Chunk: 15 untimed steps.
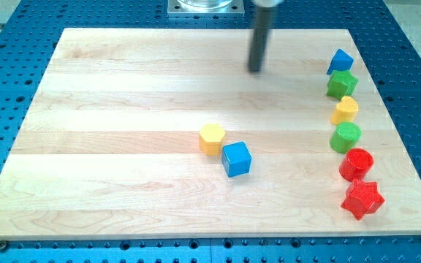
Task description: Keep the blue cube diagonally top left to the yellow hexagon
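The yellow hexagon (pixel 211 138) lies near the middle of the wooden board (pixel 108 146). The blue cube (pixel 236 158) sits touching it, just to the lower right. My tip (pixel 256 71) is at the end of the dark rod near the view's top, well above both blocks and slightly to the right of the cube. It touches no block.
Along the board's right side runs a column of blocks: a blue triangular block (pixel 339 61), a green block (pixel 341 85), a yellow heart (pixel 346 110), a green cylinder (pixel 345 136), a red cylinder (pixel 356 164) and a red star (pixel 362 198).
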Tool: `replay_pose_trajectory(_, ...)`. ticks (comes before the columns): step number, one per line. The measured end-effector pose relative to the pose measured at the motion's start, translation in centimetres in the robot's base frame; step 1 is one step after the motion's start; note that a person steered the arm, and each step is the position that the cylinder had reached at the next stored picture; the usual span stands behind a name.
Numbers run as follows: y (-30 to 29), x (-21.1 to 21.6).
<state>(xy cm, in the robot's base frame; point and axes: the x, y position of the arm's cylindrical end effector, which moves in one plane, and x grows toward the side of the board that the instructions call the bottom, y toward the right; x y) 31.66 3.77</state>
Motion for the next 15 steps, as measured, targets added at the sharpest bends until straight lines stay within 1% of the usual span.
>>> replay_pose_trajectory(1, -11.6, 6.2)
replay_pose_trajectory(2, -15.3, 16.8)
replay_pose_trajectory(3, -11.9, 26.7)
replay_pose_trajectory(4, 0.5, 28.3)
replay_pose_trajectory(5, 5.8, 24.9)
replay_pose_trajectory(6, 0.7, 19.7)
replay_pose_trajectory(7, -3.6, 19.6)
replay_pose_trajectory(8, -4.0, 27.4)
replay_pose_trajectory(9, -6.0, 29.1)
replay_pose_trajectory(10, -6.4, 23.4)
replay_pose_trajectory(12, -6.4, 14.6)
replay_pose_trajectory(13, -9.8, 14.4)
replay_pose_trajectory(14, -11.1, 21.2)
replay_pose_trajectory(15, -11.2, 25.0)
